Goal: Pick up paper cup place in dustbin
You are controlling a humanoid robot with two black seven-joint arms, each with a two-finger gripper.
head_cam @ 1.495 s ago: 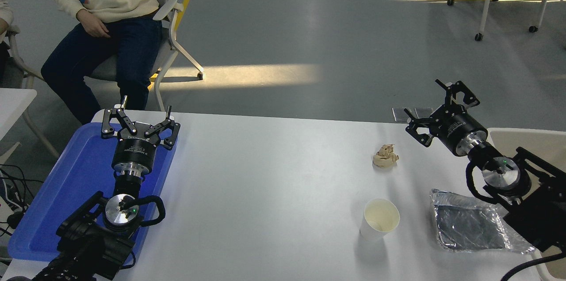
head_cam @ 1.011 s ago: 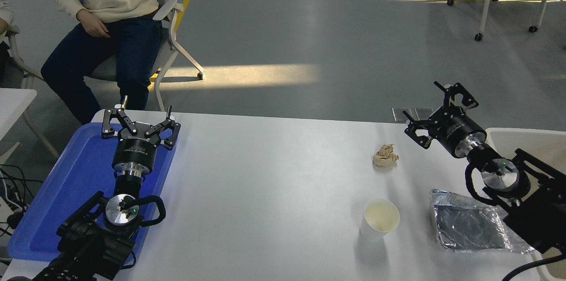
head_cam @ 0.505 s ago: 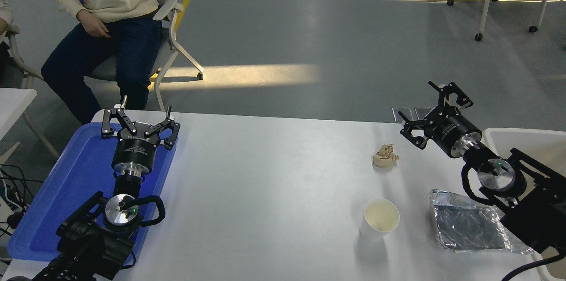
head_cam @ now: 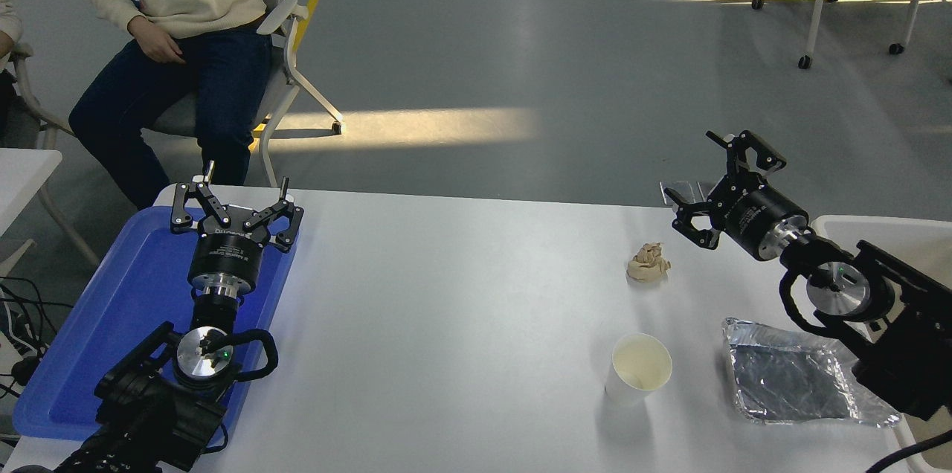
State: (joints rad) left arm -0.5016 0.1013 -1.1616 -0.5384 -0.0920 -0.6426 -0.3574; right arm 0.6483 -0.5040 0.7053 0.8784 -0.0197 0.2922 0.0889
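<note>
The white paper cup stands upright on the table's near right part, its cream inside showing. The beige dustbin shows only as a corner at the right edge, partly behind the right arm. My right gripper hangs open above the table's far right edge, well behind the cup and apart from it, holding nothing. My left gripper is parked open over the blue tray at the lower left.
A crumpled tan paper wad lies between the right gripper and the cup. A crinkled silver foil tray lies right of the cup. The blue tray sits at the table's left. A person sits on a chair beyond the far left corner.
The right gripper has drifted left and slightly toward the far edge, turning a little. The left arm, cup, wad and foil tray have not moved.
</note>
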